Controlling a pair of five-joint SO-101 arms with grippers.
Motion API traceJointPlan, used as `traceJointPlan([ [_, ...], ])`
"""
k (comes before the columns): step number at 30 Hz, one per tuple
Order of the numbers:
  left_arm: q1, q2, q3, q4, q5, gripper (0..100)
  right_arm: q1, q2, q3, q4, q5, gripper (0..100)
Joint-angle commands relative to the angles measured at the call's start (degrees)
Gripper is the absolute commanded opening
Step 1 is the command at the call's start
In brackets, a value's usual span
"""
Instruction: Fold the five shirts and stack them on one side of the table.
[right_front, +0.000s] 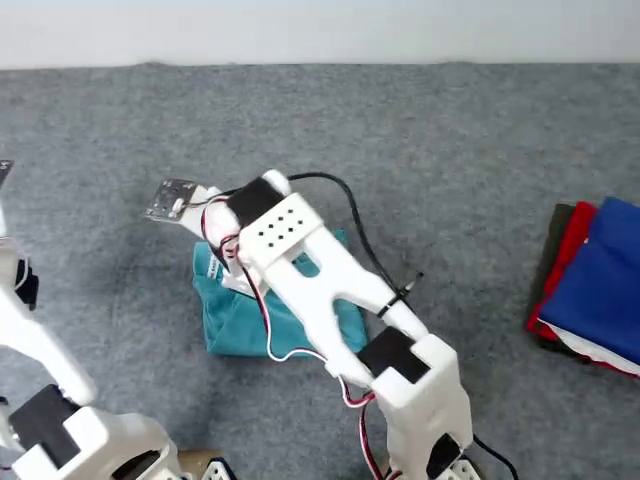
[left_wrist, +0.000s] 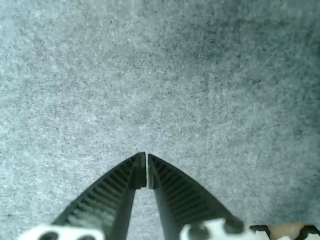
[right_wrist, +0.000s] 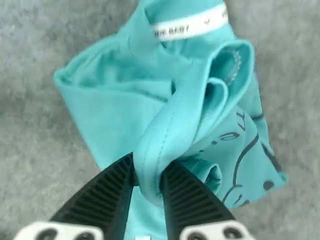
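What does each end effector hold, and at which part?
Right end effector pinches a raised fold of the teal shirt; left end effector holds nothing.

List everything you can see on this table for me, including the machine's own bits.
Shirt: one, teal, crumpled near the table's middle.
Pile of folded shirts: one, blue on top with red, white and dark edges beneath, at the table's right edge.
Table: one, grey fuzzy cover.
Right gripper: one, black fingers shut on a fold of the shirt.
Left gripper: one, black fingers shut, over bare table.
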Motion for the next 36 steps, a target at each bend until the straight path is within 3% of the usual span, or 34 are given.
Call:
traceJointPlan([
  [1, 0.18, -2.90, -0.22, -1.23, -0.09, 2, -0.66, 0.40, -2.73, -3.91, -0.62, 1.2],
  [11, 0.18, -2.90, -0.22, -1.14, 0.00, 2, -0.75, 1.19, -2.73, -11.12, -0.53, 2.0],
  [19, 0.18, -2.90, -0.22, -1.14, 0.00, 2, -4.00, 0.40, -3.60, -9.01, -3.87, 26.4],
  [22, 0.18, -2.90, -0.22, -1.14, 0.00, 2, -4.79, 0.92, -9.14, -4.35, -5.54, 29.6],
  [25, 0.18, -2.90, -0.22, -0.88, 0.00, 2, -3.38, 1.01, -13.27, 1.19, -4.31, 25.0],
  [30, 0.18, -2.90, -0.22, -0.88, 0.09, 2, 2.15, 1.10, -14.07, 10.33, 2.11, 0.0],
  [36, 0.44, -2.90, -0.22, -1.14, 2.81, 2, 11.65, 1.54, -12.22, 11.82, 4.04, 1.2],
])
